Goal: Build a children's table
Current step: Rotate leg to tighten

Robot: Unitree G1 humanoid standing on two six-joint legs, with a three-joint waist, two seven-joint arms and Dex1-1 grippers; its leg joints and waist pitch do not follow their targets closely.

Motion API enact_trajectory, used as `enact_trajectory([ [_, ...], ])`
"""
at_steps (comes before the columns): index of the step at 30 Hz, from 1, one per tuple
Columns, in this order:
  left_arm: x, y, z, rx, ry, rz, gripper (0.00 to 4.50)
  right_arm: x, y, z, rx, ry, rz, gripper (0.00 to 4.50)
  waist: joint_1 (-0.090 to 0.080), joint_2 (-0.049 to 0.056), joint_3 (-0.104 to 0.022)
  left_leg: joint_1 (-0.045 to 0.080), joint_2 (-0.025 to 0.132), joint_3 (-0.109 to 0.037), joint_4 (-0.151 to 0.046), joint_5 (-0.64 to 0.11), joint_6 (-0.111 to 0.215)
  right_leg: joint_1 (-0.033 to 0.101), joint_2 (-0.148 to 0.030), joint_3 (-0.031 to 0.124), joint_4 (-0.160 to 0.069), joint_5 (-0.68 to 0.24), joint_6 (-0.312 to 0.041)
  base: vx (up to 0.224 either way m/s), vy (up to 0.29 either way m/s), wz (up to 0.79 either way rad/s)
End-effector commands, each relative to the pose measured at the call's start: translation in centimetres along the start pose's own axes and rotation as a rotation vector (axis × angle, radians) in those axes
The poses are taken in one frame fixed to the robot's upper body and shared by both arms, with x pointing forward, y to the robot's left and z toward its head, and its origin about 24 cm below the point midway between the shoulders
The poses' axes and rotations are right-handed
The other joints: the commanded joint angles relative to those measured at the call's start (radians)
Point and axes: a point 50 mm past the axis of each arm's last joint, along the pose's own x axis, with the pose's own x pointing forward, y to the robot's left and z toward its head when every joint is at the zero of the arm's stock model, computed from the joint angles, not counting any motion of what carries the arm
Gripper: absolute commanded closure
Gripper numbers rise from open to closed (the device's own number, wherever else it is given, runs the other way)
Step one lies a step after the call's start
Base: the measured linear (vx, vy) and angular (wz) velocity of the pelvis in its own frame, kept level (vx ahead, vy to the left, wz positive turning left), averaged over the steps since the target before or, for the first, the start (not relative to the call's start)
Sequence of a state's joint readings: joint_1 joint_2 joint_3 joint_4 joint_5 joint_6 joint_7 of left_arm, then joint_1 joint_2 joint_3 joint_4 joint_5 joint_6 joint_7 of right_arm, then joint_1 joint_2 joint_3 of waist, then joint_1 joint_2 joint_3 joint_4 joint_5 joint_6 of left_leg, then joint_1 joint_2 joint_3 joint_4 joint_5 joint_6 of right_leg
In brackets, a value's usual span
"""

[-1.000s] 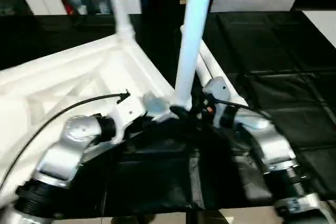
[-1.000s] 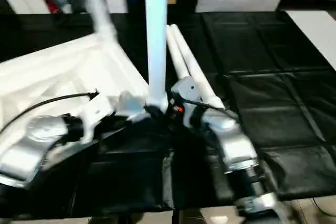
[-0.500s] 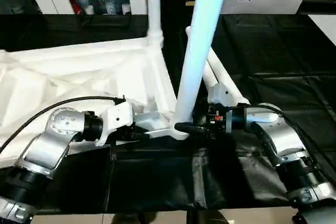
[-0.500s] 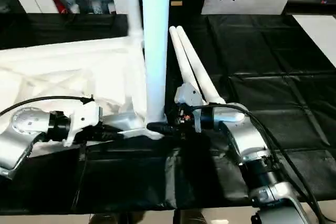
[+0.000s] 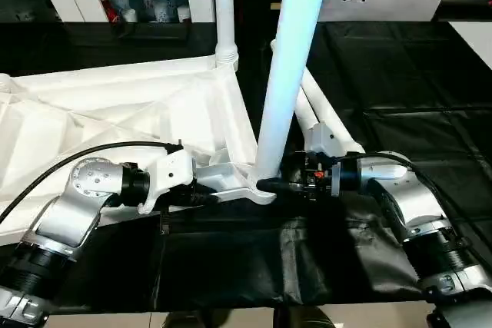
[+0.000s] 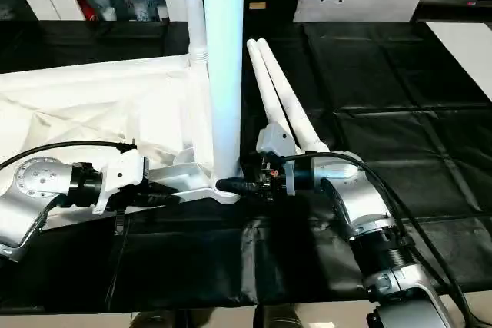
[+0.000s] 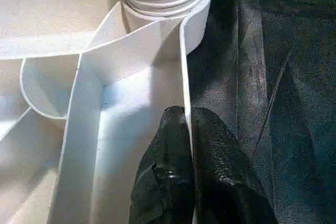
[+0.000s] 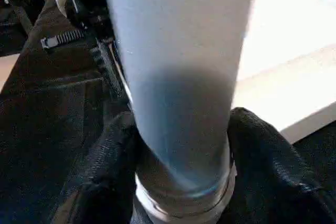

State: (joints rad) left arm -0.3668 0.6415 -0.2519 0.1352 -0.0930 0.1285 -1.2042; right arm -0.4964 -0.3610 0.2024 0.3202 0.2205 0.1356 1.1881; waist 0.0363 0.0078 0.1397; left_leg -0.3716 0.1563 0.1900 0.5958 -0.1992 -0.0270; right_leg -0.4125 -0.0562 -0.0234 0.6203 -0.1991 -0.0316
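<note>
**Table top pinned, near leg straddled at the base — seating could slip**

Table top lies upside down on the black surface, ribs up, taking the left half of the scene. On the left, the left gripper is pinched closed on the thin edge wall of the top, right beside the near corner socket; one finger sits inside the wall, the other outside. That hold is narrow, so a sideways push on the leg could lever the wall out of the pinch, and the whole top would skid on the sheet.

Moving right: a far leg stands upright in its far corner socket. The near leg rises from the near socket with a slight lean, which hints at the threads not being fully home. Forcing it now could cross the threads or jam it crooked.

The right gripper has a finger on either side of that leg's base, around it; whether it bears firmly I cannot tell. On smooth tapered plastic, a loose hold would just spin or slide.

Further right, two spare legs lie side by side, touching, close behind the right wrist — a swing of that arm might roll them away.
</note>
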Motion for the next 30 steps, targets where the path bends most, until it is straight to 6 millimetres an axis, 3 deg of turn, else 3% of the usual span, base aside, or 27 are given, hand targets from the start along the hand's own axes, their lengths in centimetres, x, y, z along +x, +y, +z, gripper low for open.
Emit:
enact_trajectory([
  [1, 0.6, -0.7, -0.4, -0.022, 0.012, -0.040, 4.50, 0.7, 0.7, -0.5, 0.010, 0.009, 0.026, 2.30, 0.001, 0.010, -0.088, 0.015, 0.072, -0.024, -0.061, -0.052, 0.101, 0.060, -0.083, 0.046, -0.051, 0.024, -0.326, 0.000, 0.000, 0.00],
  [4, 1.0, -0.6, 0.0, -0.067, -0.012, 0.041, 4.50, 1.6, 0.9, -0.8, 0.057, -0.009, -0.045, 2.36, 0.000, 0.012, -0.081, 0.014, 0.072, -0.025, -0.064, -0.080, 0.091, 0.057, -0.084, 0.047, -0.058, -0.020, -0.320, 0.000, 0.000, 0.00],
  [6, 1.5, -0.3, 0.8, -0.129, -0.056, 0.140, 4.50, 2.9, 0.9, -1.1, 0.089, -0.016, -0.176, 2.40, -0.005, 0.012, -0.075, 0.017, 0.077, -0.025, -0.070, -0.108, 0.063, 0.053, -0.084, 0.049, -0.061, -0.068, -0.316, 0.000, 0.000, 0.00],
  [8, 2.0, -0.1, 1.7, -0.158, -0.081, 0.211, 4.50, 4.1, 0.7, -1.2, 0.146, -0.032, -0.285, 2.42, -0.013, 0.010, -0.069, 0.018, 0.071, -0.032, -0.075, -0.180, 0.020, 0.054, -0.088, 0.050, -0.077, -0.229, -0.278, 0.000, 0.000, 0.00],
  [10, 2.5, 0.0, 2.3, -0.187, -0.099, 0.270, 4.50, 5.0, 0.6, -1.1, 0.195, -0.060, -0.355, 2.43, -0.022, 0.012, -0.067, 0.017, 0.071, -0.034, -0.080, -0.198, -0.003, 0.051, -0.086, 0.050, -0.080, -0.278, -0.255, 0.000, 0.000, 0.00],
  [14, 4.4, 1.0, 4.6, -0.314, -0.172, 0.500, 4.50, 7.8, 0.2, -0.6, 0.345, -0.109, -0.563, 2.44, -0.037, 0.013, -0.072, 0.017, 0.069, -0.033, -0.075, -0.181, -0.007, 0.047, -0.082, 0.053, -0.084, -0.236, -0.255, 0.000, 0.000, 0.00],
  [18, 6.0, 1.7, 6.5, -0.366, -0.219, 0.628, 4.50, 9.4, -0.4, 0.0, 0.414, -0.113, -0.686, 2.44, -0.037, 0.014, -0.076, 0.016, 0.067, -0.030, -0.072, -0.144, 0.016, 0.047, -0.081, 0.052, -0.082, -0.168, -0.259, 0.000, 0.000, 0.00],
  [21, 6.3, 1.8, 6.7, -0.342, -0.208, 0.619, 4.50, 9.1, -0.7, 0.1, 0.368, -0.104, -0.702, 2.44, -0.032, 0.012, -0.087, 0.008, 0.063, -0.029, -0.066, -0.065, 0.051, 0.057, -0.078, 0.049, -0.069, -0.029, -0.269, 0.000, 0.000, 0.00],
  [22, 6.3, 1.8, 6.6, -0.335, -0.203, 0.612, 4.50, 8.9, -0.8, 0.1, 0.358, -0.103, -0.707, 1.88, -0.029, 0.013, -0.089, 0.008, 0.062, -0.028, -0.064, -0.042, 0.071, 0.058, -0.078, 0.047, -0.064, 0.019, -0.274, 0.000, 0.000, 0.00],
  [23, 6.2, 1.8, 6.5, -0.331, -0.194, 0.607, 4.50, 8.6, -0.9, 0.0, 0.356, -0.103, -0.722, 1.74, -0.027, 0.014, -0.091, 0.008, 0.062, -0.028, -0.062, -0.027, 0.086, 0.059, -0.079, 0.047, -0.061, 0.053, -0.281, 0.000, 0.000, 0.00],
  [25, 6.0, 1.8, 6.3, -0.318, -0.175, 0.602, 4.50, 8.2, -1.2, -0.1, 0.364, -0.106, -0.746, 1.55, -0.027, 0.015, -0.090, 0.008, 0.064, -0.028, -0.062, -0.029, 0.101, 0.058, -0.080, 0.045, -0.061, 0.057, -0.288, 0.000, 0.000, 0.00],
  [30, 5.8, 2.0, 5.9, -0.275, -0.151, 0.575, 4.50, 6.3, -2.2, 0.0, 0.282, -0.117, -0.801, 1.21, -0.027, 0.018, -0.087, 0.010, 0.065, -0.028, -0.066, -0.092, 0.069, 0.058, -0.081, 0.045, -0.071, -0.042, -0.280, 0.000, 0.000, 0.00],
])
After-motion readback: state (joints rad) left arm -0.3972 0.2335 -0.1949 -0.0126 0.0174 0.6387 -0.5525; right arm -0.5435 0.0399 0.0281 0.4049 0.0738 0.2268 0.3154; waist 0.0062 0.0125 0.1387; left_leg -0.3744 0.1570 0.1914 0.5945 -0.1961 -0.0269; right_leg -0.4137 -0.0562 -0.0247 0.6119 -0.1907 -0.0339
